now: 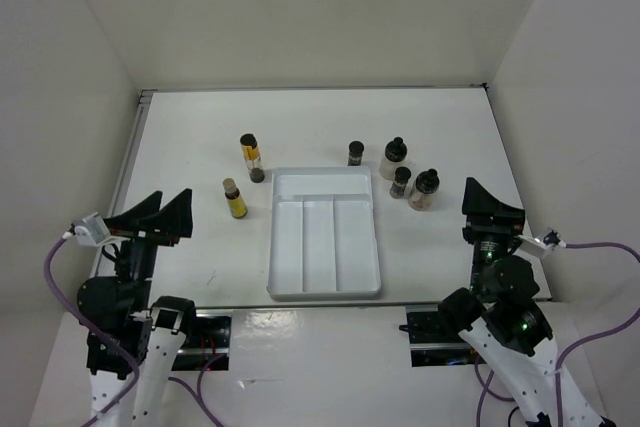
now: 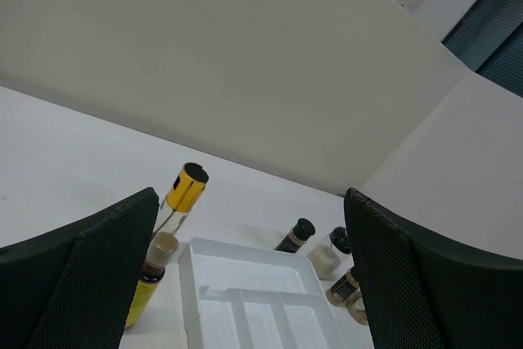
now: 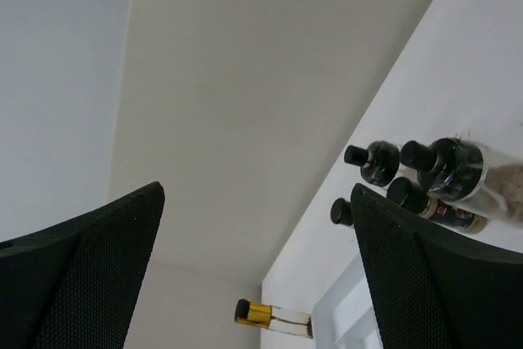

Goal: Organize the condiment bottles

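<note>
Six condiment bottles stand around a white divided tray (image 1: pixel 325 237). Left of it are a slim yellow bottle with a black cap (image 1: pixel 249 152) and a tan-capped yellow bottle (image 1: pixel 235 199). Right of it are a tiny dark jar (image 1: pixel 355 153), a pale black-capped bottle (image 1: pixel 394 158), a second dark jar (image 1: pixel 401 182) and a rounder pale bottle (image 1: pixel 425 189). My left gripper (image 1: pixel 170 199) hovers open near the table's left front, apart from the tan-capped bottle (image 2: pixel 155 271). My right gripper (image 1: pixel 482 197) is open at the right front, empty, well apart from the rounder pale bottle (image 3: pixel 449 169).
The tray (image 2: pixel 245 284) has one wide compartment at the far end and three long ones toward me, all with nothing in them. White walls close the table on the left, right and back. The arm bases sit at the near edge.
</note>
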Tool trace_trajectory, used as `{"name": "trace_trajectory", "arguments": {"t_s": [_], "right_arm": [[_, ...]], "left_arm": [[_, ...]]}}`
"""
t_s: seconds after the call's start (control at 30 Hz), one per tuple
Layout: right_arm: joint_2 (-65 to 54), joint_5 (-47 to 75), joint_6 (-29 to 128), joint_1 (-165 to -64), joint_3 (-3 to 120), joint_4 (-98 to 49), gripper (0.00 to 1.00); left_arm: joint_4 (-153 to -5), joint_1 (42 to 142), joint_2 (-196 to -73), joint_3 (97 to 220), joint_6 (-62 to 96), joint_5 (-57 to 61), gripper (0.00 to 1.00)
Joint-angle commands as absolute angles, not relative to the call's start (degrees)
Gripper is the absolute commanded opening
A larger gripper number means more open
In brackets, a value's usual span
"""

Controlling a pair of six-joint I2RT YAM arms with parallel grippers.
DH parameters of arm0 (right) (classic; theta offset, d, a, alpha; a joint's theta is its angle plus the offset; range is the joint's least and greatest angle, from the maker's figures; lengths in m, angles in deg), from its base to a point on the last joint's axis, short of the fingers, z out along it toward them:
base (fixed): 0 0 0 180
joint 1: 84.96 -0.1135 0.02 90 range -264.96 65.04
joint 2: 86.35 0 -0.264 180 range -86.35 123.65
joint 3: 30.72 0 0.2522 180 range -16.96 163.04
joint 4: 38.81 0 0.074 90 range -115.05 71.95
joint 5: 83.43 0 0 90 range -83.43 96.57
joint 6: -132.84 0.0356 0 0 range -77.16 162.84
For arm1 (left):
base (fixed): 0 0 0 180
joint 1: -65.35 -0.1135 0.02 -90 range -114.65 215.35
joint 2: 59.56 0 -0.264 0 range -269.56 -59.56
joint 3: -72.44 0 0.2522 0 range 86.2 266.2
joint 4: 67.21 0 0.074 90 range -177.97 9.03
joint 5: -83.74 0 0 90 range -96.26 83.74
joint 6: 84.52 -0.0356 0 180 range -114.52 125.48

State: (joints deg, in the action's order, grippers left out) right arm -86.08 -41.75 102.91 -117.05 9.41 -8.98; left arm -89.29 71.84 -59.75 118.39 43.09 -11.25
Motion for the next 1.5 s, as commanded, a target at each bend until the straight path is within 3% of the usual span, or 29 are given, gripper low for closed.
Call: {"name": "trace_trajectory", "arguments": {"t_s": [0.0, 0.13, 0.2, 0.27, 0.43, 0.6, 0.9, 1.13, 1.27, 1.47], "right_arm": [[-90.0, -43.6, 115.2, -117.0, 7.0, -9.8, 0.99], [-90.0, -40.6, 119.5, -117.0, 1.9, -19.7, 0.99], [-90.0, -33.4, 99.4, -117.0, -0.4, -34.1, 0.99], [-89.4, -27.1, 93.7, -117.0, -1.0, -38.6, 0.99], [-84.0, -32.8, 85.8, -116.5, 8.9, -27.4, 0.99], [-72.7, -31.8, 76.1, -116.5, 16.8, -27.3, 0.99], [-48.2, -24.8, 57.9, -116.5, 37.0, -17.6, 0.99], [-30.5, -14.2, 53.2, -108.5, 45.3, -6.6, 0.99], [-26.1, -10.3, 53.5, -101.5, 48.8, -5.3, 0.99], [-25.5, 5.1, 57.8, -90.4, 47.8, -9.8, 0.99]], "left_arm": [[-85.6, 71.9, -55.0, 118.2, 44.8, -7.2, 1.00], [-90.4, 71.9, -72.4, 122.3, 41.5, -6.7, 1.00], [-94.4, 71.9, -80.2, 129.6, 39.1, -6.7, 1.00], [-96.9, 71.9, -89.2, 135.6, 35.6, -6.7, 1.00], [-99.9, 72.5, -101.7, 142.0, 30.5, -9.9, 1.00], [-101.9, 72.5, -111.0, 146.5, 27.4, -6.4, 1.00], [-106.8, 72.5, -114.9, 152.4, 22.1, -7.9, 1.00], [-108.6, 72.5, -113.9, 151.6, 21.0, -7.9, 1.00], [-108.6, 72.5, -113.9, 150.4, 19.9, -8.5, 1.00], [-106.8, 72.5, -114.9, 149.3, 18.5, -4.1, 1.00]]}}
